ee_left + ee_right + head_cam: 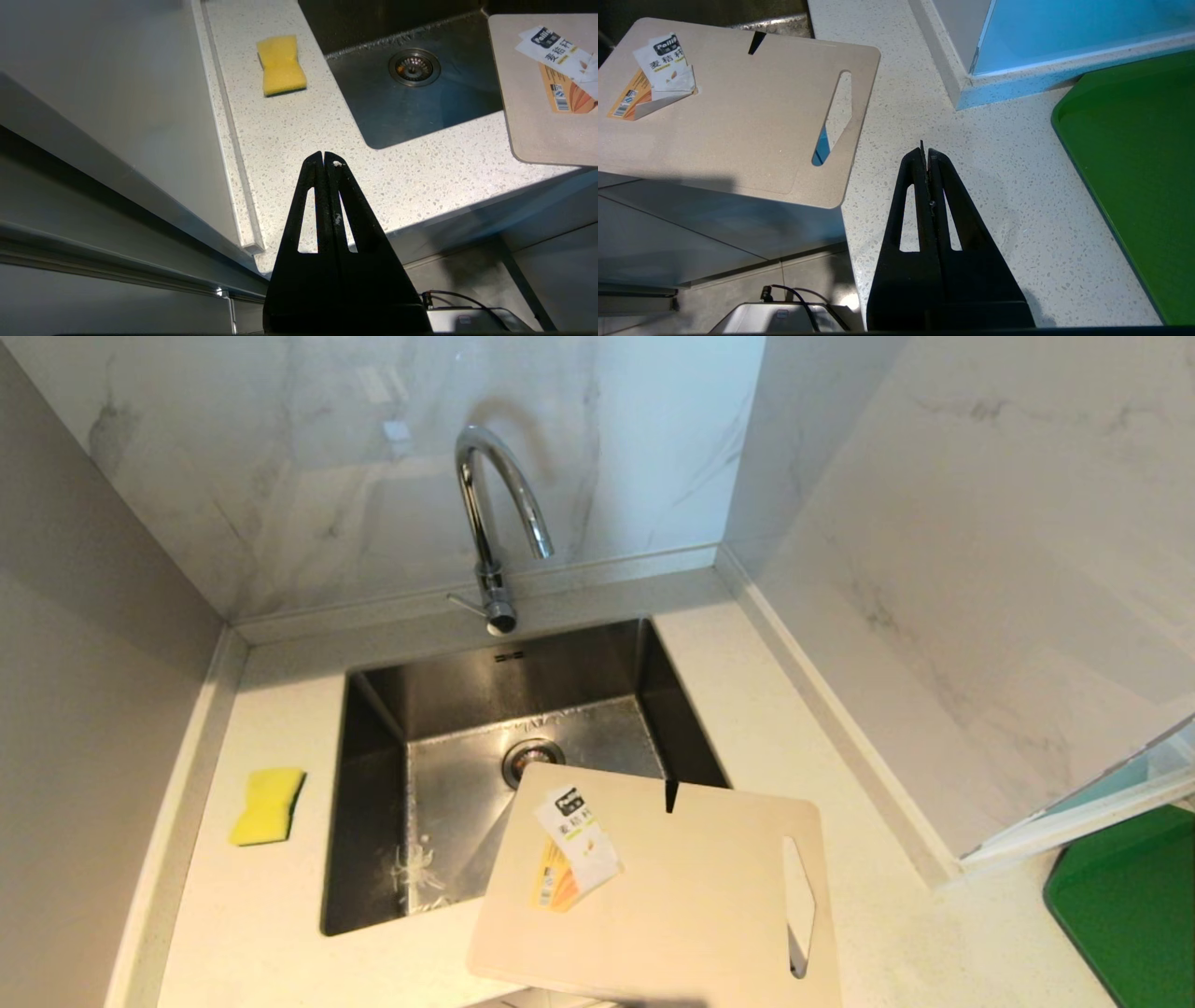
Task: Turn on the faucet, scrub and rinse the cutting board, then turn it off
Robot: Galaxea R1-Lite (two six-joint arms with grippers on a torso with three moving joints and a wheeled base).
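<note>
Both the left gripper [324, 158] and right gripper [925, 151] are pressed together, empty. Reach the faucet [492, 523] at the worktop's back edge; nudge its lever gently. The cutting board [672, 887] overhangs the sink's front-right corner.

White marble walls [308, 457] fill the upper frame, glossy with reflected light; a grey panel [84, 691] runs down the left; speckled pale table [747, 709] below.

Black left gripper [324, 158] fingers pressed together, empty, pointing forward and down. Black right gripper [925, 154] likewise closed, empty. Neither arm appears in the head view.
</note>
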